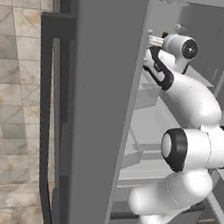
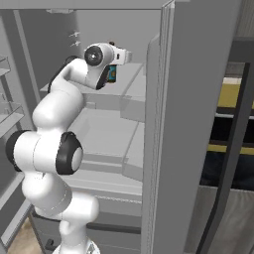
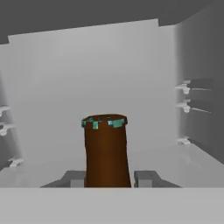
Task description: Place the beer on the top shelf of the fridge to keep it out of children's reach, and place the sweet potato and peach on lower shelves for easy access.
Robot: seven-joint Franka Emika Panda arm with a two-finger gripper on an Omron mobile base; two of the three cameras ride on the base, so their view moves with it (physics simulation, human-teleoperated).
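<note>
Claw [image 3: 107, 178] clenched on the dark-brown glass beer bottle [image 3: 106, 153], frame centre, inside the grey fridge [image 3: 87, 78]; next, lower onto top shelf [image 3: 183, 162] and release

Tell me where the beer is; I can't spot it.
The beer stands between the fingers in the hand view, inside the fridge above its top shelf.
</note>
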